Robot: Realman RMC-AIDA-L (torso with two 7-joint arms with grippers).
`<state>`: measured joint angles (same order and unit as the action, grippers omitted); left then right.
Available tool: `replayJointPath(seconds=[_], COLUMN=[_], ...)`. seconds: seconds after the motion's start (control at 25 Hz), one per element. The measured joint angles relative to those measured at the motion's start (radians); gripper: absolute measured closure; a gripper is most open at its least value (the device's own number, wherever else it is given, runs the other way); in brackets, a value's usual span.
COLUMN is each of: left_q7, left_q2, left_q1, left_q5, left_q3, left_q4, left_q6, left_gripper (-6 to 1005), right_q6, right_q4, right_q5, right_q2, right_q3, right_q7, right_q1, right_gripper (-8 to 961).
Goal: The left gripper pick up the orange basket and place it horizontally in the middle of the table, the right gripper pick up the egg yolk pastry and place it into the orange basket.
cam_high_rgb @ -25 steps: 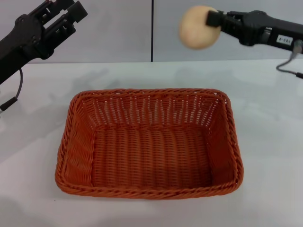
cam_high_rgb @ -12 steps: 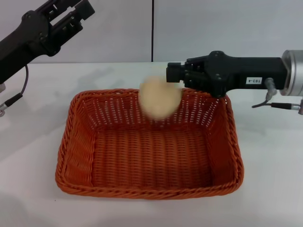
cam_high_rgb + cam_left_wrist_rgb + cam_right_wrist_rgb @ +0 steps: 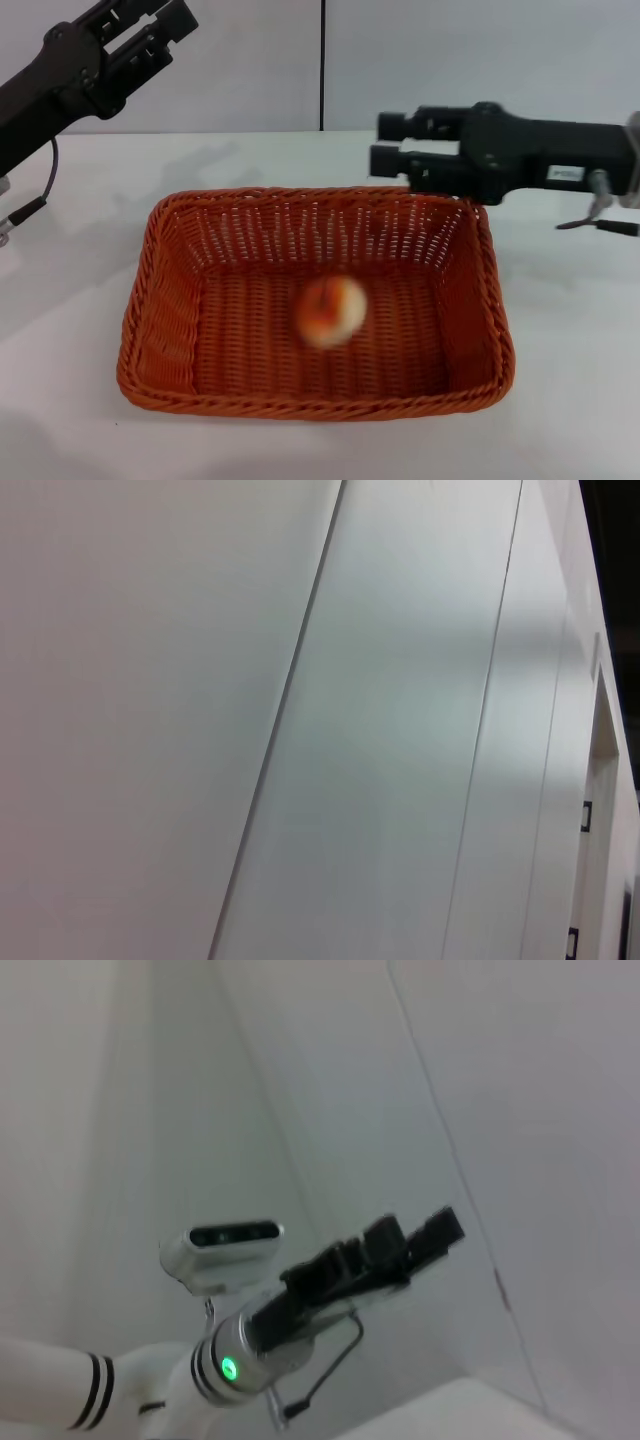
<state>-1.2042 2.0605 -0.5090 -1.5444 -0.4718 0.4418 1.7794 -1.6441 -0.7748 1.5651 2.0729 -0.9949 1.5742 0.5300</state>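
Two grippers: both empty.
Right gripper [image 3: 388,142]: fingers apart, above basket's [image 3: 160,330] far rim.
Pastry [image 3: 330,311]: blurred, inside basket.
Left gripper [image 3: 160,28]: raised, fingers parted.

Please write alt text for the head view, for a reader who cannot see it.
An egg yolk pastry, blurred, is inside the orange basket on the white table. The right pincer is open above the basket's far rim; the left pincer is raised at far left.

The egg yolk pastry [image 3: 330,311] has dropped from the right gripper [image 3: 388,142] into the orange basket [image 3: 160,320]
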Motion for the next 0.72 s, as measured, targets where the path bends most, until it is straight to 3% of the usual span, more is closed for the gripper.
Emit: replayJointPath(seconds=[0.28,0.32,0.36,0.4,0.44,0.52,0.56,0.72], left_q7=[0.009,0.014,0.014,0.019,0.029,0.057,0.057,0.157], left_q2=[0.002,0.003,0.003,0.003,0.004,0.003,0.003,0.001], left_q1=[0.004,0.005,0.005,0.007,0.009,0.014,0.014,0.031], left_q5=[0.0,0.006,0.006,0.012,0.021,0.052,0.052,0.129], left_q3=[0.006,0.009,0.009,0.009,0.01,0.01,0.01,0.013], left_q4=[0.0,0.0,0.0,0.0,-0.001,-0.012,-0.012,-0.052], left_q6=[0.004,0.003,0.003,0.003,0.003,0.002,0.002,-0.01], left_gripper=[424,424,424,423,423,423,423,423], right_q6=[-0.008,-0.003,-0.003,-0.009,-0.009,-0.03,-0.03,-0.065], right_q4=[0.056,0.144,0.144,0.248,0.248,0.373,0.373,0.571], right_q5=[-0.172,-0.257,-0.257,-0.346,-0.346,-0.466,-0.466,-0.672], right_q2=[0.001,0.002,0.002,0.001,0.001,0.002,0.002,0.003], right_q3=[0.068,0.121,0.121,0.189,0.189,0.273,0.273,0.365], right_q7=[-0.289,-0.428,-0.428,-0.554,-0.554,-0.739,-0.739,-0.964], right_q1=[-0.116,-0.149,-0.149,-0.174,-0.174,-0.209,-0.209,-0.242], right_gripper=[354,334,315,296,296,295,295,295])
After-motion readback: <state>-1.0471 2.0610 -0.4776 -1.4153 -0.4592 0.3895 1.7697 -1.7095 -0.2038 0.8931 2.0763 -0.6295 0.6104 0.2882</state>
